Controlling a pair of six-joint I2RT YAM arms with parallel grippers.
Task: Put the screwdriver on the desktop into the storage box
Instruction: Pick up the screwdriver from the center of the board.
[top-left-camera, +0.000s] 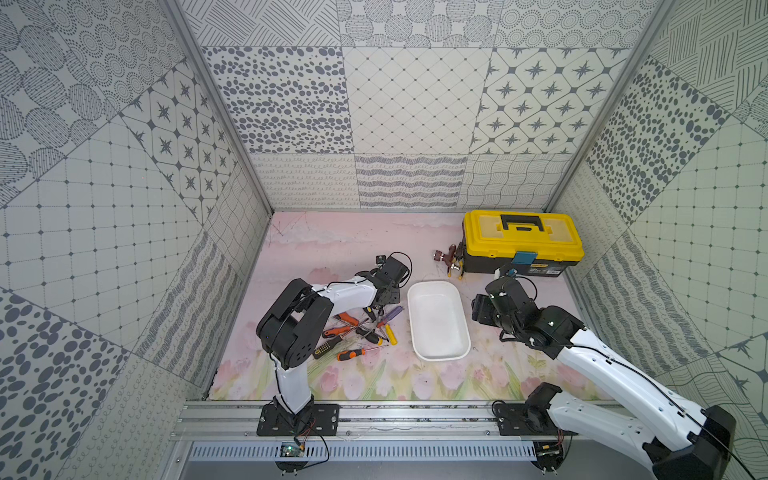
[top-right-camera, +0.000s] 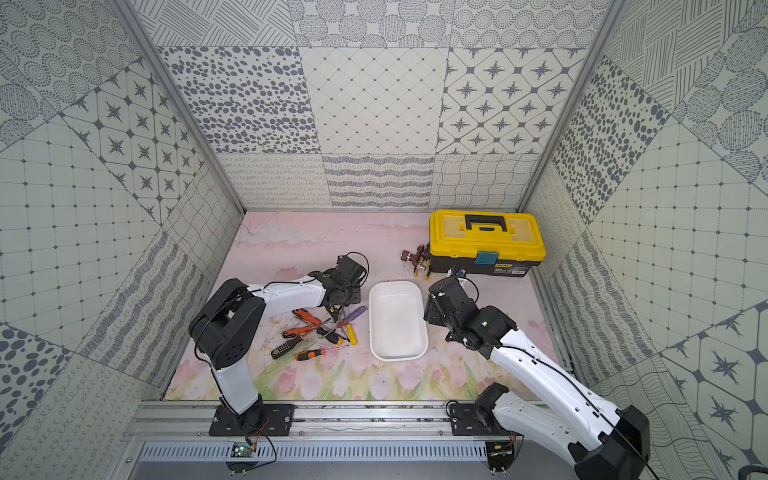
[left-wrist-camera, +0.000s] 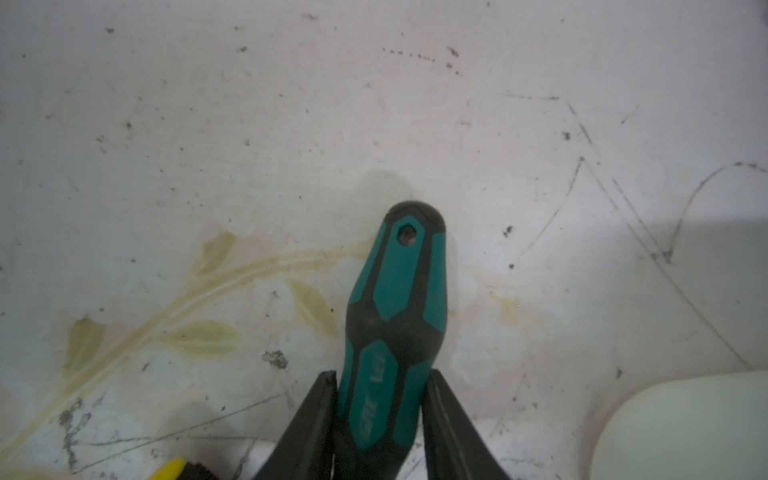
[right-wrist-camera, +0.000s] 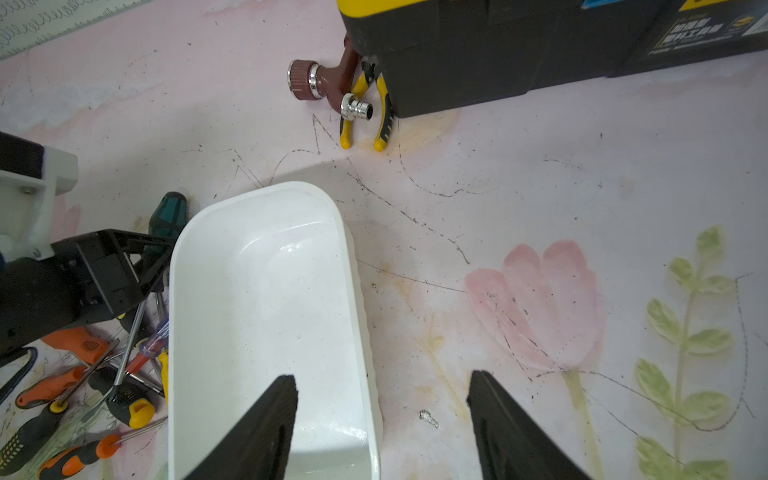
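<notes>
Step in hand: the grasp. Left gripper (left-wrist-camera: 381, 374) is pinching the teal-and-black rubber-handled screwdriver (left-wrist-camera: 395, 291) mid-handle, a finger touching each side; can't tell if it's off the pink tulip-print desktop (top-left-camera: 332, 241) yet. In both top views it's hidden under the left wrist, centre frame, just left of the shallow white plastic storage box (top-left-camera: 438, 324), which is empty. Right gripper (right-wrist-camera: 382, 376) is spread, straddling the box's right wall, probably to steady it. Next: lift clear of the orange and yellow screwdriver pile (top-left-camera: 361, 332), carry right over the rim, lay it lengthwise, release.
</notes>
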